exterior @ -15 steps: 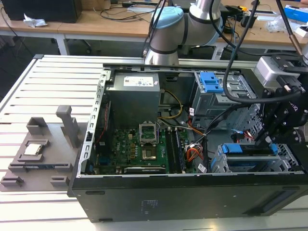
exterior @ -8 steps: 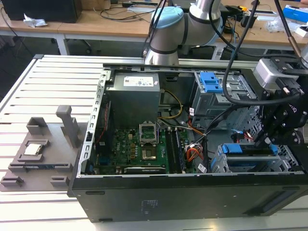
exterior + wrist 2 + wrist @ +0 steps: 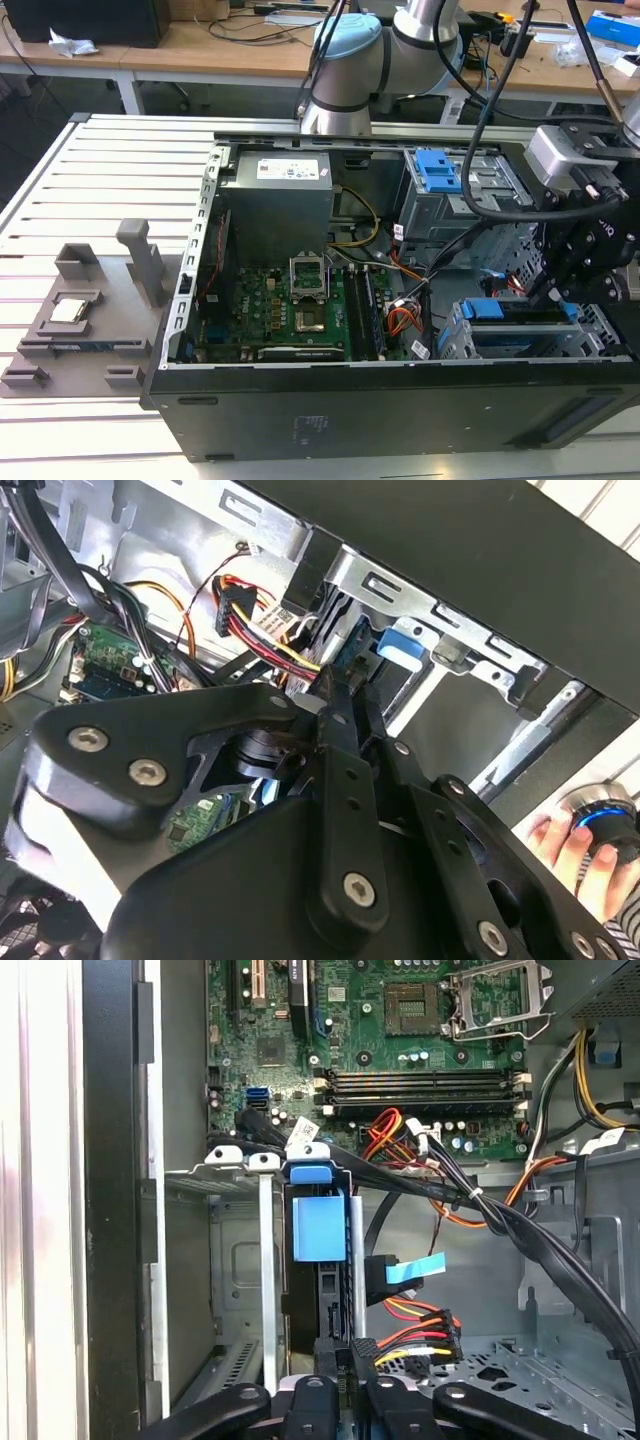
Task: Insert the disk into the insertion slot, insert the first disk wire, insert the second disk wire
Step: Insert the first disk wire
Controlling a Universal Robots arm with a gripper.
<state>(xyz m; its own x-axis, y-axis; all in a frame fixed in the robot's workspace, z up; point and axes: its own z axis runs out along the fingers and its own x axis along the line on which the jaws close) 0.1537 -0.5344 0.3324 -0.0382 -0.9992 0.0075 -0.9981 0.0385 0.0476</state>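
Gripper (image 3: 565,285) (image 3: 330,695) (image 3: 345,1360): black anodised linkage fingers with silver screw heads, jaws drawn narrow and, as far as I can see, pinched on the black wire connector (image 3: 365,1350), a small blocky plug with red, yellow and black leads fanning off it. The connector sits just beside the rear edge of the disk (image 3: 520,312) (image 3: 318,1230); can't tell if they touch. Disk is seated in the insertion slot (image 3: 470,345) (image 3: 225,1260) at the lower right of the exterior view: dark flat slab, glossy bright-blue plastic caddy, squared end tab showing in the first wrist view. The slot is thin silver-grey sheet metal, perforated, with folded tabs along the rim. A flat cable with a pale blue tag (image 3: 415,1268) hangs near the disk. Next out is the green motherboard (image 3: 300,300) (image 3: 400,1050) with an open metal CPU socket frame, then the plain grey box of the power supply (image 3: 275,195), all inside the matte black case (image 3: 350,420) on a white slatted table (image 3: 100,180). A taller grey cage with a blue clip (image 3: 440,175) stands behind the slot. The arm (image 3: 345,60) has a silver tube with a pale-blue joint cap behind the case at top centre; the wrist comes in from the exterior view's right, pointing down into the bay. A person's hand (image 3: 575,850) rests its fingers on a round blue-ringed knob (image 3: 600,818).
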